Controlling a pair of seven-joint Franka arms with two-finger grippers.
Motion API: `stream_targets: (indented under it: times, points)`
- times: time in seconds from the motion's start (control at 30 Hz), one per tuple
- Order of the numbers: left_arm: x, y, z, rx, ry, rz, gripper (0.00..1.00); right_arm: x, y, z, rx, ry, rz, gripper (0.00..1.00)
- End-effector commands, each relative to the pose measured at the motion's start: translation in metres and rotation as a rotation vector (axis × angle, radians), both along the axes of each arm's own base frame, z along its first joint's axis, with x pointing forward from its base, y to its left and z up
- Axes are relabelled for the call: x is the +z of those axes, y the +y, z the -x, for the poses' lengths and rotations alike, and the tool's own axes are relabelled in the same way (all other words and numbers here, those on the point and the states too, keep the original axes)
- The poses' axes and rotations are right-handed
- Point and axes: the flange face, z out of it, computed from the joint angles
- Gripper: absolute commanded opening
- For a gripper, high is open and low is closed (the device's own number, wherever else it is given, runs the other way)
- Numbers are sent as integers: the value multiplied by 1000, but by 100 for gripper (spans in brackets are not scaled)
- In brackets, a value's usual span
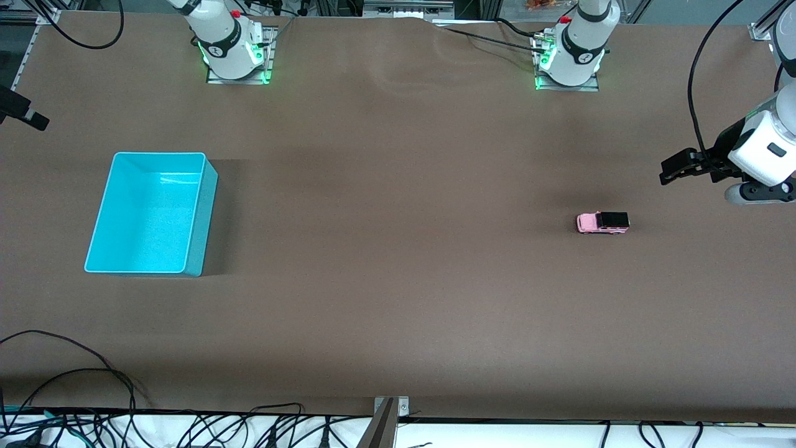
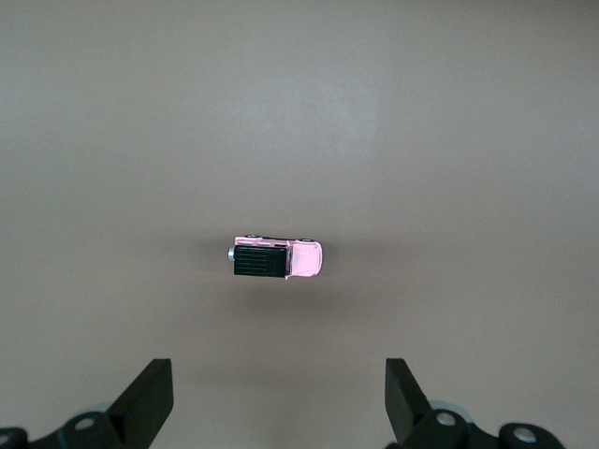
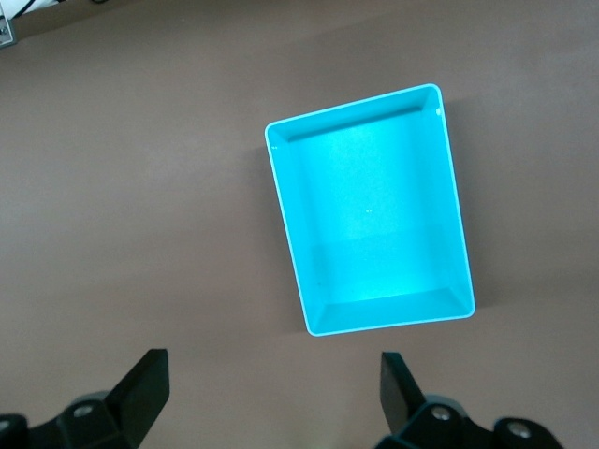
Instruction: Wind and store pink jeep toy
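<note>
The pink jeep toy (image 1: 602,223) stands on its wheels on the brown table toward the left arm's end, black roof up. In the left wrist view the jeep (image 2: 277,257) lies ahead of the fingers and apart from them. My left gripper (image 1: 671,169) hangs open and empty above the table, beside the jeep toward that end's edge; its jaws (image 2: 279,383) stand wide. My right gripper (image 3: 271,374) is open and empty above the table beside the cyan bin (image 3: 374,215). In the front view only its dark tip (image 1: 26,115) shows at the picture's edge.
The cyan bin (image 1: 208,211) sits empty toward the right arm's end of the table. Both arm bases (image 1: 233,56) (image 1: 569,62) stand at the table's back edge. Cables (image 1: 93,429) run along the table's front edge.
</note>
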Motion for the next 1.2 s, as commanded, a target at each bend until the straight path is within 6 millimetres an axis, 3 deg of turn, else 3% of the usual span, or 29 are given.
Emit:
stream_targets:
  times: [0.0, 0.2, 0.5, 1.17]
  points:
    - [0, 2, 1, -12, 7, 21, 100, 7, 4, -1, 12, -10, -11, 100]
    - [-2, -2, 0, -17, 10, 20, 100, 8, 11, -2, 35, -3, 40, 100]
    - [-2, -3, 0, -19, 10, 18, 100, 6, 42, -5, 105, 17, 137, 100]
    - [-2, -4, 0, -22, 10, 17, 100, 3, 48, -9, 110, 13, 134, 100]
